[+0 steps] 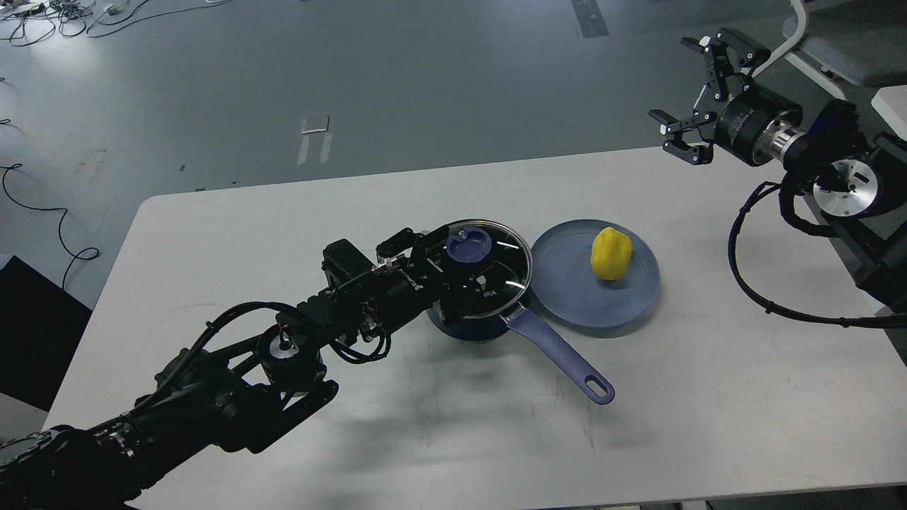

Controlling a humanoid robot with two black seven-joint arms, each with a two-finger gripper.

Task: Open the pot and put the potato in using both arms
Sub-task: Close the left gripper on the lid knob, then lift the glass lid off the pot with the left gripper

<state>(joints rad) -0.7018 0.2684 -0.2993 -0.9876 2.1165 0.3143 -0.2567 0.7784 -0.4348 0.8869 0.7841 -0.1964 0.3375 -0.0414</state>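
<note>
A dark blue pot [468,327] with a long lavender handle [563,354] stands mid-table. Its glass lid [506,265] with a blue knob [468,246] lies on it. My left gripper [457,261] is over the lid with one finger on each side of the knob; I cannot tell whether they press on it. A yellow potato [610,253] lies on a blue plate [567,297] just right of the pot. My right gripper [677,88] is open and empty, high in the air past the table's far right edge.
The white table [283,212] carries only the pot and plate. A chair [829,49] stands behind my right arm at the top right. Cables lie on the floor at the far left.
</note>
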